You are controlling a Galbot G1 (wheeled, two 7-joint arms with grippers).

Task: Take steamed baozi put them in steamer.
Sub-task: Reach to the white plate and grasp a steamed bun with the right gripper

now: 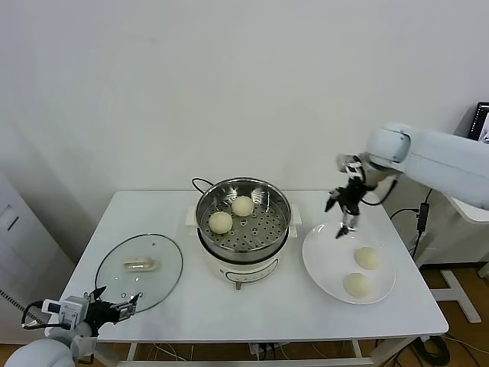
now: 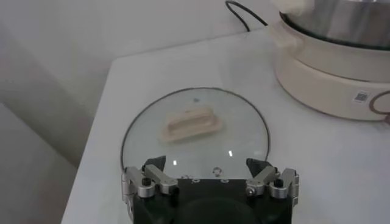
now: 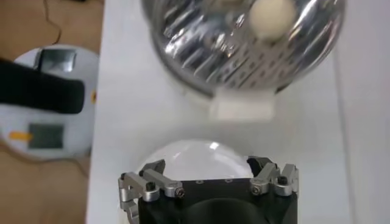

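Lid (image 1: 140, 271) of glass lies flat on the table (image 1: 252, 313) just ahead of the left gripper (image 1: 131, 304), whose fingers we find spread and empty. At centre we note the steamer (image 1: 243, 222) holding two baozi (image 1: 231, 214). The right gripper (image 1: 345, 216) hangs open and empty above the white plate (image 1: 327, 264); two more baozi (image 1: 362, 271) sit beyond its fingertips.

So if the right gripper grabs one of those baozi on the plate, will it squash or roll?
The baozi looks soft, so it would probably dent under a hard squeeze. Its rounded shape could roll on the flat plate if nudged. It is likely light.
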